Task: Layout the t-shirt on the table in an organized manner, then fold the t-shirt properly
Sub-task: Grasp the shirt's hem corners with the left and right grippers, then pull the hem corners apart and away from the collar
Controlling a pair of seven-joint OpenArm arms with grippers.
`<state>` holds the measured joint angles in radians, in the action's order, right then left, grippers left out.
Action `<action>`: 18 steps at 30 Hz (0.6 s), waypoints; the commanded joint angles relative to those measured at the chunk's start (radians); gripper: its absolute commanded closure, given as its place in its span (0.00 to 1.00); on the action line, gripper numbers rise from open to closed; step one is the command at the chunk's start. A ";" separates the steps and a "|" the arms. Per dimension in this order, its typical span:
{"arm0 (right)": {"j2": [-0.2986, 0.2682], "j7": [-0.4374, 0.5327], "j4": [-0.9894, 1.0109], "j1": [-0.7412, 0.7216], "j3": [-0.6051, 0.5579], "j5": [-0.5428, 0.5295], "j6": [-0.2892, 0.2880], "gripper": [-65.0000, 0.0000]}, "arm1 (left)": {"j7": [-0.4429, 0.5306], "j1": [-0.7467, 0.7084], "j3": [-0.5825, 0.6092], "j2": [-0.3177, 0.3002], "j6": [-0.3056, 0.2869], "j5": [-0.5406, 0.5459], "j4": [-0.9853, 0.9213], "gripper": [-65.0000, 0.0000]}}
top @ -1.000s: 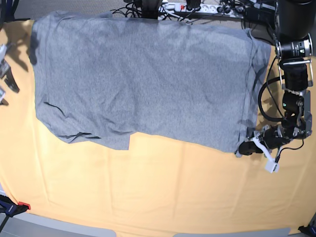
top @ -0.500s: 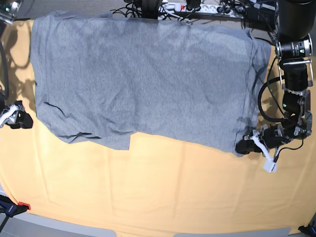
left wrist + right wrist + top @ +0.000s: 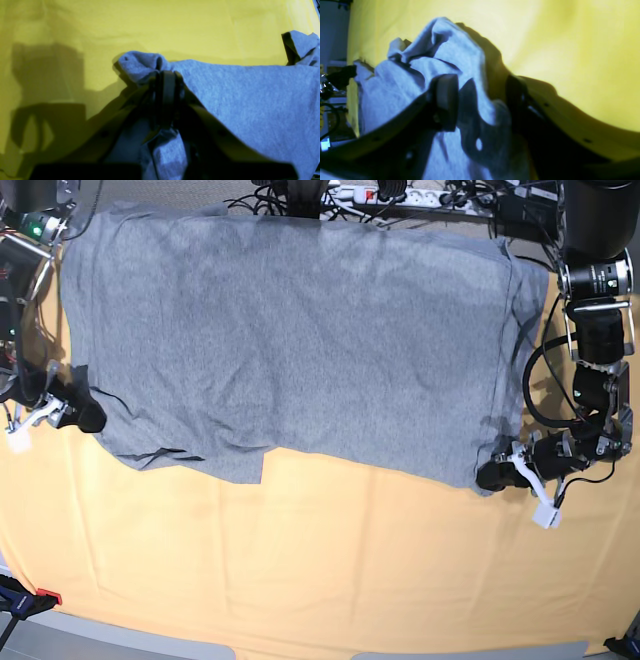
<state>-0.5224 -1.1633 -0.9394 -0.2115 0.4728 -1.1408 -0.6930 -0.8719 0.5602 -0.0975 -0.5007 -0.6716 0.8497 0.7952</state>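
Base: shirt (image 3: 290, 340) spread plain side up on bench (image 3: 330, 570), near edge ragged. Right gripper (image 3: 85, 415) has moved in to shirt's near corner on its side; left gripper (image 3: 492, 476) unchanged at opposite corner.

Left wrist: jaws pressed together, pinching shirt corner (image 3: 140, 63).

Right wrist: jaws spread, cloth (image 3: 475, 107) between, not yet gripped. Judgement: both corners about to be held for straightening pull.

Beyond my far edge I see a tangle of black cables (image 3: 270, 194) beside a white power strip (image 3: 400, 195); a small red clamp (image 3: 47, 596) sits at my near corner.
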 commanded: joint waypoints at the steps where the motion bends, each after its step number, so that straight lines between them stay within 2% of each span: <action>1: -0.023 0.029 -0.011 -0.016 0.004 -0.007 -0.005 0.60 | 0.018 0.031 -0.003 -0.018 -0.010 0.024 0.014 1.00; 5: -0.024 0.101 -0.011 -0.034 0.004 0.047 -0.005 0.99 | 0.032 0.031 -0.003 -0.018 -0.025 0.024 0.014 1.00; 9: -0.024 0.130 -0.011 -0.073 0.004 0.143 -0.005 1.00 | 0.041 0.042 -0.003 -0.018 -0.027 0.024 0.014 1.00; 14: -0.024 0.139 -0.011 -0.139 0.004 0.156 -0.005 1.00 | 0.041 0.088 -0.003 -0.027 -0.027 0.024 0.014 1.00; 18: -0.024 0.144 -0.011 -0.187 0.004 0.245 -0.005 1.00 | 0.054 0.148 -0.003 -0.052 -0.027 0.023 0.014 1.00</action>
<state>-0.5179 -1.0561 -0.9360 -0.3683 0.4717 -0.8688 -0.6926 -0.8562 0.6704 -0.0971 -0.5354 -0.6895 0.8486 0.7948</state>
